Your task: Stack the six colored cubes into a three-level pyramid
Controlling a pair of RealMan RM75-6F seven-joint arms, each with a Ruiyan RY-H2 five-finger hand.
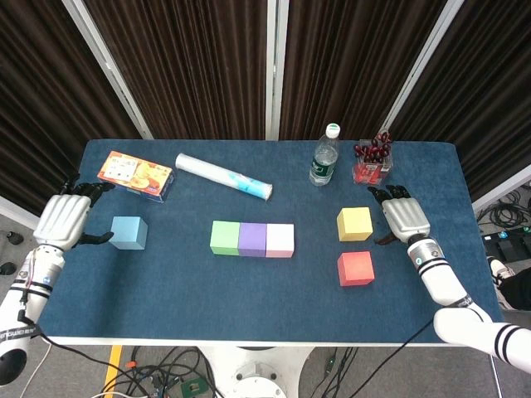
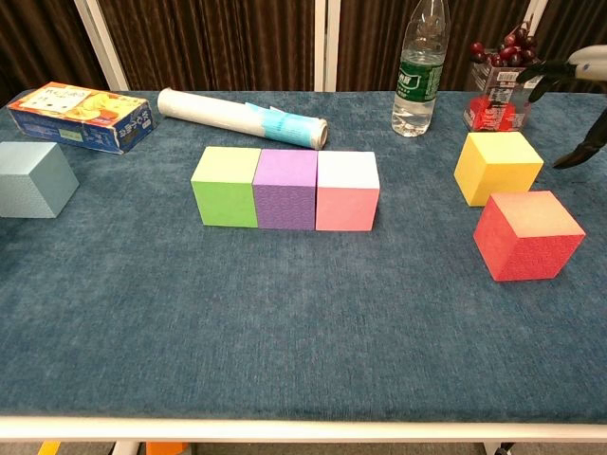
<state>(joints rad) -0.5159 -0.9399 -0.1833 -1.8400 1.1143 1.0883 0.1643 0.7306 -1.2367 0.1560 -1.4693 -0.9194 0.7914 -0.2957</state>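
A green cube point(image 1: 225, 237), a purple cube point(image 1: 251, 239) and a pink cube point(image 1: 280, 240) stand side by side in a row at the table's middle point(image 2: 285, 189). The yellow cube point(image 1: 354, 224) and the red cube point(image 1: 356, 268) sit apart at the right. A light blue cube point(image 1: 129, 233) rests at the left. My right hand point(image 1: 402, 215) hovers just right of the yellow cube, fingers spread, holding nothing; its fingertips point(image 2: 574, 76) show at the chest view's right edge. My left hand point(image 1: 63, 219) is left of the blue cube, open, its thumb close to it.
Along the back of the blue table point(image 1: 166, 290) lie a snack box point(image 1: 136, 175), a rolled tube point(image 1: 222, 176), a water bottle point(image 1: 325, 156) and a clear container of red items point(image 1: 372, 159).
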